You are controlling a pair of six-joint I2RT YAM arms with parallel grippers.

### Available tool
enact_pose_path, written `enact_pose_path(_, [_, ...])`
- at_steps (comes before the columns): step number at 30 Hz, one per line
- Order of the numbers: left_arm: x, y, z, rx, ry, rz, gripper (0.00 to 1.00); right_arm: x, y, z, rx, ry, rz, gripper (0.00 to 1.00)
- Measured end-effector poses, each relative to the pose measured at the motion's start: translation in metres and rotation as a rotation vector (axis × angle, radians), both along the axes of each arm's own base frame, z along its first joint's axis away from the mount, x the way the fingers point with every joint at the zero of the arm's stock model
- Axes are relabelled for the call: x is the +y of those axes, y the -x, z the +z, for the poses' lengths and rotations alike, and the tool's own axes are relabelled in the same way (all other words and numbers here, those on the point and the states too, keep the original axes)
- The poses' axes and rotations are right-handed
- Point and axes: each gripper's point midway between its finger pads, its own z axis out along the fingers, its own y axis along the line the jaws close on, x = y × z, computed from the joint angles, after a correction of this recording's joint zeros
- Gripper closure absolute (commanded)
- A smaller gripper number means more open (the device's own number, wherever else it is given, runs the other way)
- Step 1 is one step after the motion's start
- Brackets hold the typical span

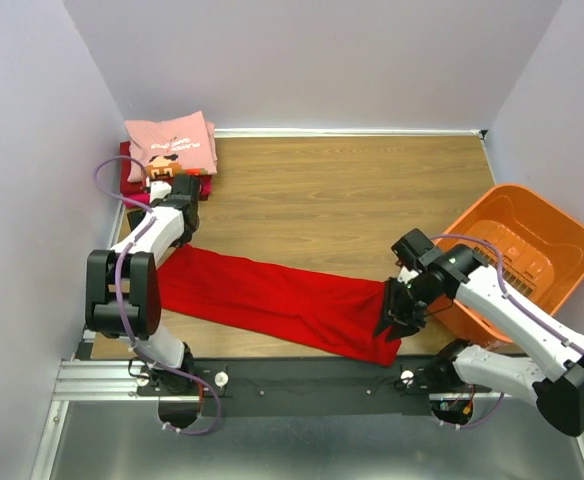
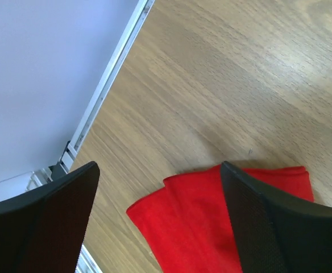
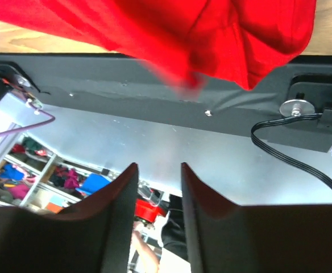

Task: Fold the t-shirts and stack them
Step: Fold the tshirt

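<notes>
A bright red t-shirt (image 1: 272,295) lies folded into a long strip across the front of the wooden table. My left gripper (image 1: 180,208) hovers at its left end. In the left wrist view it (image 2: 158,170) is wide open with the shirt's corner (image 2: 194,227) below and between the fingers. My right gripper (image 1: 394,315) is at the strip's right end. In the right wrist view it (image 3: 158,166) has a narrow gap, nothing in it, and the red cloth (image 3: 200,28) lies beyond the tips. A folded light pink printed t-shirt (image 1: 177,140) tops a dark red one (image 1: 132,182) at the back left.
An orange plastic basket (image 1: 492,192) stands at the right edge, just behind my right arm. The black mounting rail (image 1: 302,375) runs along the near edge and shows in the right wrist view (image 3: 154,85). Lilac walls enclose the left, back and right sides.
</notes>
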Motion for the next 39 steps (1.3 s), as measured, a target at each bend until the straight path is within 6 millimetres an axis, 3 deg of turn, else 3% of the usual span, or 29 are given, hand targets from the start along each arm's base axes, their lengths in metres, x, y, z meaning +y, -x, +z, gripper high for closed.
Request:
enact_pose_path(6, [-0.007,-0.014,0.014,-0.050,0.041,-0.023,0.03,0.003,-0.019,-0.003,-0.016,0.056,0.028,0.48])
enact_pose_path(11, [-0.023,-0.052,0.027,-0.126,0.093,-0.076,0.06,0.006,-0.052,-0.017,-0.077,0.133,0.018,0.48])
enact_pose_path(14, [-0.031,-0.074,0.017,-0.127,0.120,-0.103,0.10,0.009,-0.068,-0.032,-0.094,0.171,0.012,0.48])
enact_pose_path(17, [-0.035,-0.081,0.000,-0.092,0.136,-0.121,0.14,0.011,-0.079,-0.040,-0.117,0.186,0.007,0.48])
enact_pose_path(20, [-0.040,-0.082,-0.017,-0.043,0.164,-0.146,0.14,0.011,-0.088,-0.045,-0.146,0.205,0.000,0.47])
enact_pose_path(25, [-0.046,-0.076,-0.027,-0.019,0.199,-0.166,0.17,0.004,-0.094,-0.052,-0.177,0.245,-0.010,0.47])
enact_pose_path(33, [-0.053,-0.057,-0.045,0.044,0.252,-0.193,0.30,-0.004,-0.096,-0.063,-0.168,0.304,-0.010,0.47])
enact_pose_path(39, [-0.057,-0.045,-0.047,0.053,0.278,-0.204,0.40,-0.005,-0.097,-0.065,-0.175,0.310,-0.011,0.47])
